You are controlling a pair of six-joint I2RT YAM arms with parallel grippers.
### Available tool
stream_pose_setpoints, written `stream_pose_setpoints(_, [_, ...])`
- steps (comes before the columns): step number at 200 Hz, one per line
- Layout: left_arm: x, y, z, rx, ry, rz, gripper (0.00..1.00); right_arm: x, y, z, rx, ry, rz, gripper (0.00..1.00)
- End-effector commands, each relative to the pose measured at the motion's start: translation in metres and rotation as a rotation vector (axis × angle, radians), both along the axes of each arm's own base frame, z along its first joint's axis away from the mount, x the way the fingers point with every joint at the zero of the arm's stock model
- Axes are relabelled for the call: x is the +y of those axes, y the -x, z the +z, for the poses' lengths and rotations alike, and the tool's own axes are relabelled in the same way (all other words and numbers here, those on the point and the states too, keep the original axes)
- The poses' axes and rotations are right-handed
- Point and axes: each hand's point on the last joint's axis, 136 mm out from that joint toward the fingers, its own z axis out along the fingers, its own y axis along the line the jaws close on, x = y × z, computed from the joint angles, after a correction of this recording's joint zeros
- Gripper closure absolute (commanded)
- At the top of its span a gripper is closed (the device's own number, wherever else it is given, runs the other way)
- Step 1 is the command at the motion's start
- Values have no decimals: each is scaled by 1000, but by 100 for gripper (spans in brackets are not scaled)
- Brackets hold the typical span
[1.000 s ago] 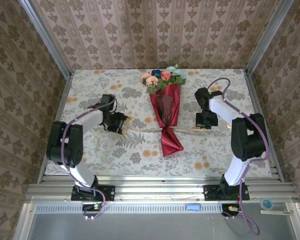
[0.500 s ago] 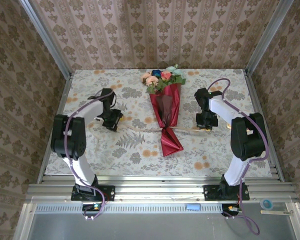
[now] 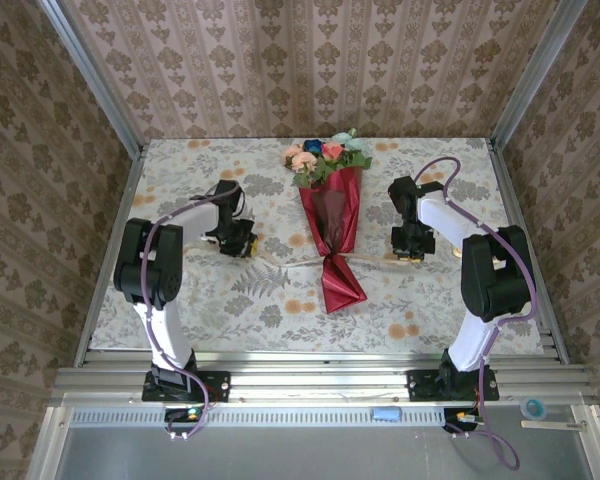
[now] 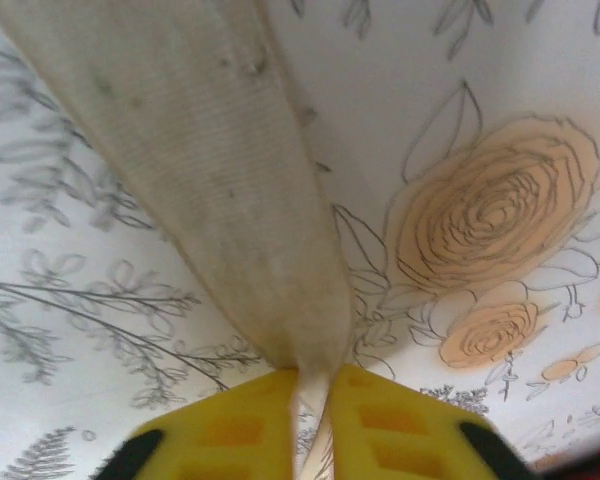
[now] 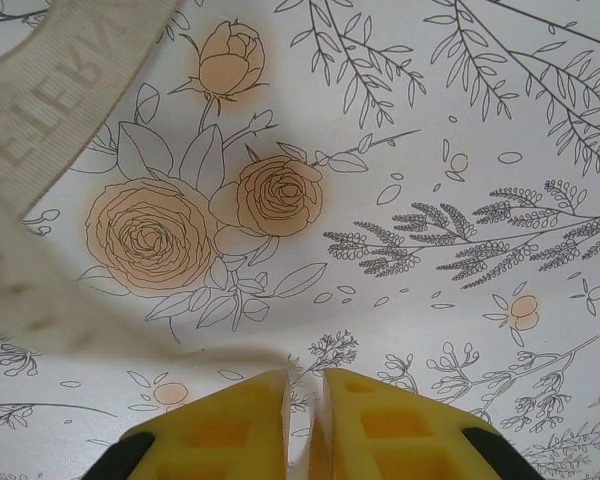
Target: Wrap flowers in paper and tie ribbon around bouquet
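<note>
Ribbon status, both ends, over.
Left tool shut on ribbon. Right tool part open around other end. Ribbon crosses bouquet at its pinched neck. No obstruction seen.

Ribbon point(image 4: 210, 180) runs off the top edge, blurred up close. Left gripper point(image 4: 315, 420) is cut by the bottom edge. Near the right gripper point(image 5: 302, 420) the ribbon smears soft, its lettering cropped. The flowers point(image 3: 327, 152) have their stems hidden inside the paper point(image 3: 330, 225).

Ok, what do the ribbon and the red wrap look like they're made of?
The ribbon: cream woven fabric, matte; a fine ribbed weave shows close up, perhaps grosgrain. The red wrap: a thin sheet, probably paper, dull crimson, creased and pinched in low down; too small to be sure.
</note>
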Motion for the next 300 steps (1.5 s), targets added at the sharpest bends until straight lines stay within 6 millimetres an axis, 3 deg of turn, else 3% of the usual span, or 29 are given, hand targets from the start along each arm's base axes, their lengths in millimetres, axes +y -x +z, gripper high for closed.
stream_pose_setpoints(1, [-4, 5, 9, -11, 20, -5, 95, 0, 1, 1, 8, 16, -3, 80])
stream_pose_setpoints(9, [-2, 5, 13, -21, 11, -12, 100, 0, 0, 1, 8, 17, -3, 80])
stream_pose_setpoints(53, [6, 11, 38, -92, -3, -20, 100, -2, -4, 4, -3, 26, -5, 79])
stream_pose_setpoints(69, [2, 12, 49, -115, 13, -31, 100, -1, -4, 3, 3, 23, -3, 71])
stream_pose_setpoints(104, [-13, 9, 78, -198, 63, -72, 100, 1, -4, 7, -10, 4, -10, 56])
stream_pose_setpoints(138, [-50, -4, 114, -352, 162, -176, 100, -3, -19, 28, -73, -34, -47, 49])
stream_pose_setpoints(179, [-93, -12, 153, -479, 263, -282, 100, -38, -46, 48, -140, -74, -184, 47])
stream_pose_setpoints(183, [-105, -5, 157, -482, 277, -313, 100, -43, -49, 49, -145, -77, -204, 47])
stream_pose_setpoints(233, [-170, 12, 195, -583, 406, -476, 100, -97, -78, 50, -188, -136, -458, 47])
stream_pose_setpoints(267, [-177, 22, 195, -610, 443, -482, 100, -121, -94, 38, -193, -149, -539, 47])
stream_pose_setpoints(300, [-169, 24, 193, -638, 441, -469, 100, -112, -116, 26, -181, -196, -541, 47])
